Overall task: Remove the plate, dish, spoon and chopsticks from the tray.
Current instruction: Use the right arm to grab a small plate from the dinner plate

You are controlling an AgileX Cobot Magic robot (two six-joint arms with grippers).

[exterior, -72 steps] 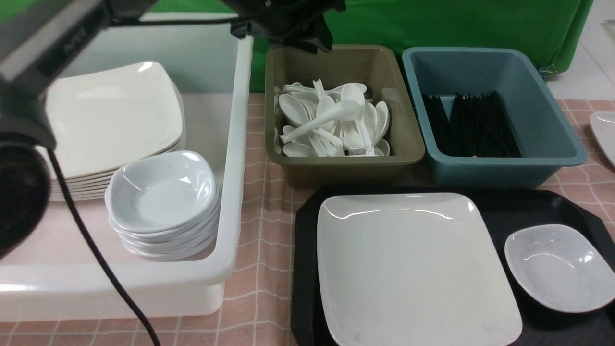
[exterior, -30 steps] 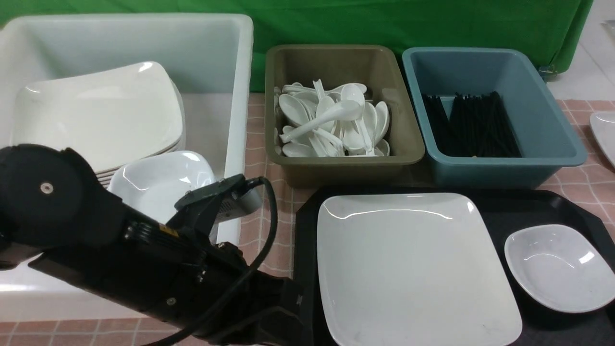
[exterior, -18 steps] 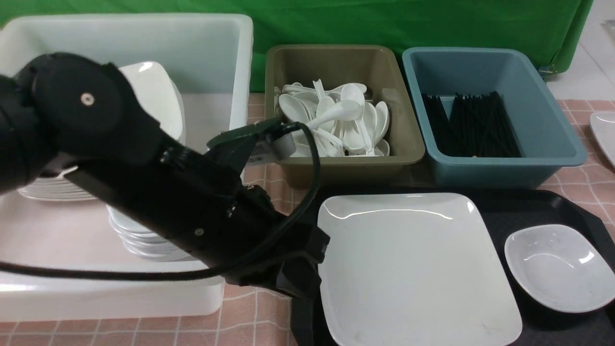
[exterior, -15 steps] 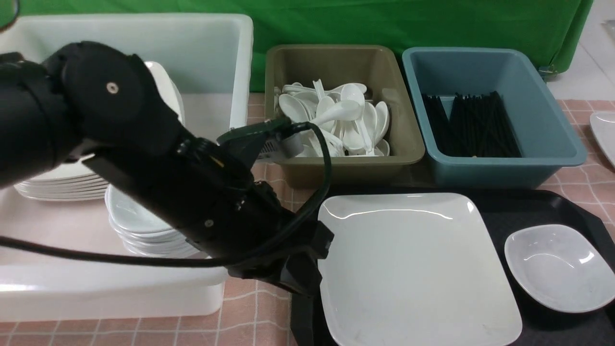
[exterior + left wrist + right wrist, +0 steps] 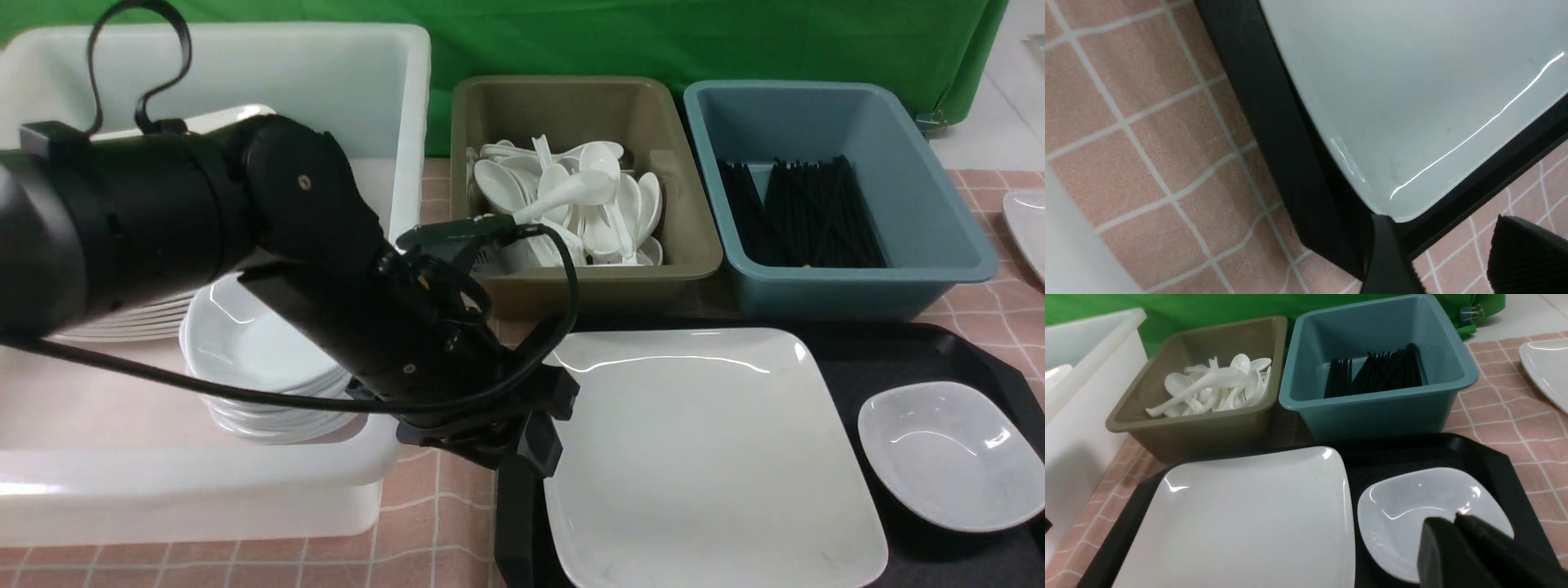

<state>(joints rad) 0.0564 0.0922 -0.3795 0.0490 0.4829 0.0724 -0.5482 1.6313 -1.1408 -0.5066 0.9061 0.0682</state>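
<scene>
The left claw (image 5: 522, 447) has swung down to the left rim of the plate (image 5: 710, 457), lower centre, jaws apart. A shallow bite may slip or drag the tray (image 5: 922, 351). The right claw (image 5: 1455, 522) is closed, near the dish (image 5: 1412, 498).

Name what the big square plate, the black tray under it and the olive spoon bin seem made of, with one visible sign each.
Plate: glossy white, sharp highlights along its upturned rim; glazed ceramic or melamine, the look leaves it open.
Tray: dull black, moulded raised rim with cut-off corners; probably plastic.
Olive bin: smooth, low sheen, rounded one-piece walls; probably plastic.
</scene>
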